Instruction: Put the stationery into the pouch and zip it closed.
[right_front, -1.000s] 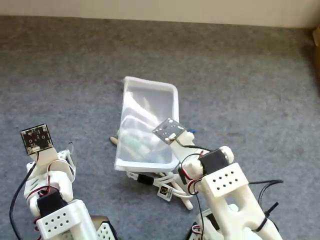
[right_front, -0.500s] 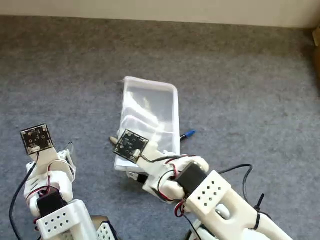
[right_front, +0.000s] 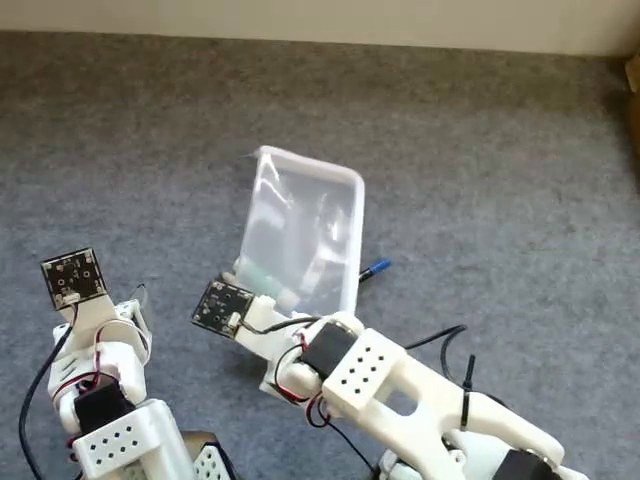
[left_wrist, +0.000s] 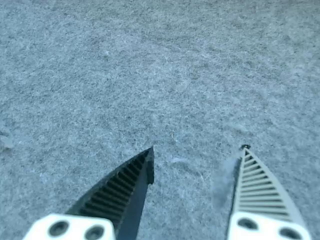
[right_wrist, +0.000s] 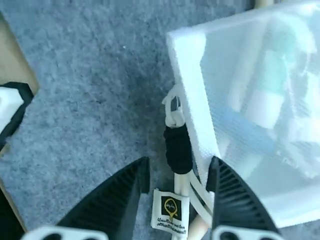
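Pouch (right_front: 305, 225) lay flat on the grey table (right_front: 500, 150). It was translucent, with stationery (right_wrist: 272, 70) visible through its wall: pale sticks and 1 green-capped piece. A blue pen tip (right_front: 375, 268) showed just beside 1 long edge; could not tell whether it sat inside or out.

Handling, judged: thin soft film, light, likely to slide and buckle on the felt-like table rather than resist a pull. Contents looked loose, so tilting would shift them. Nothing fragile apparent.

Best hold for closing: the black zip pull (right_wrist: 177, 145) at the near corner, with white cord (right_wrist: 182, 187) and a small tag (right_wrist: 169, 210) trailing from it. The pull looked small and stiff; the cord looked limp and would give poor control. A 2nd hold on the pouch's corner or edge would probably be needed to stop it dragging along.

Right claw (right_wrist: 180, 162): jaws parted moderately, 1 fingertip on either side of the zip pull, cord running between them. It gripped nothing; contact with the pull could not be confirmed.

Left claw (left_wrist: 197, 162): jaws wide apart, nothing between them, over bare table well apart from the pouch.
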